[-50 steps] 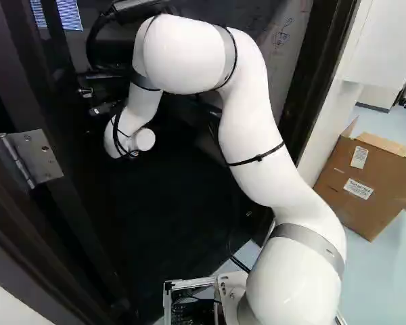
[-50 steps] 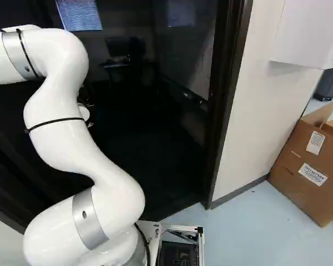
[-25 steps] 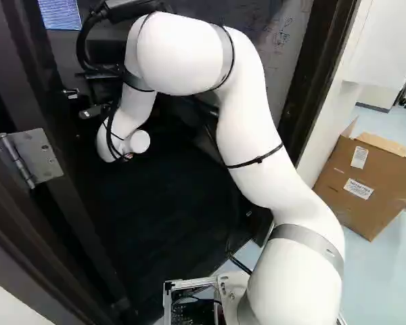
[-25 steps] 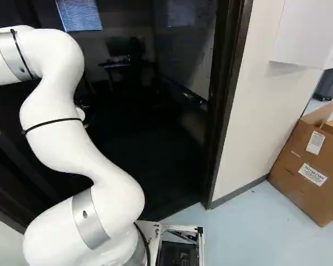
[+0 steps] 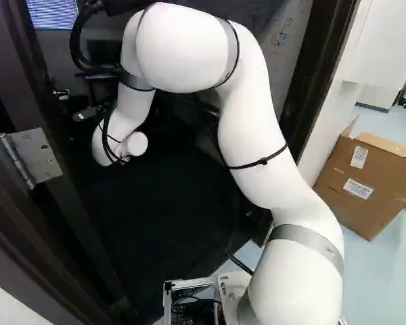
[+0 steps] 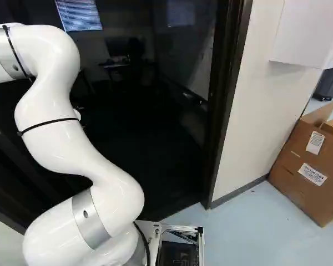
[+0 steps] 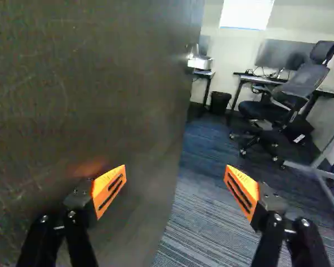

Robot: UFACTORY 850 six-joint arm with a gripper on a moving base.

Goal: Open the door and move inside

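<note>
The dark door (image 7: 89, 89) stands ajar, its face filling one side of the wrist view, a metal handle (image 7: 192, 54) near its far edge. My gripper (image 7: 175, 181) is open with nothing between its fingers. One finger is close against the door face and its orange pad reflects there; I cannot tell if it touches. The other finger is over the room's carpet. In the left base view the door (image 5: 31, 84) is at the left above a metal hinge (image 5: 34, 157), with my white wrist (image 5: 116, 139) beside it. The gripper cannot be made out in the base views.
The dark door frame (image 6: 225, 105) and white wall (image 6: 252, 111) bound the opening on the right. A cardboard box (image 6: 308, 166) stands beyond. Inside are an office chair (image 7: 284, 100), a desk (image 7: 250, 78), a bin (image 7: 220, 103) and a whiteboard stand (image 7: 317, 172).
My upper arm and wrist have shifted left in both base views. The door has swung further open, its edge moving left across the window blinds. The base has not moved.
</note>
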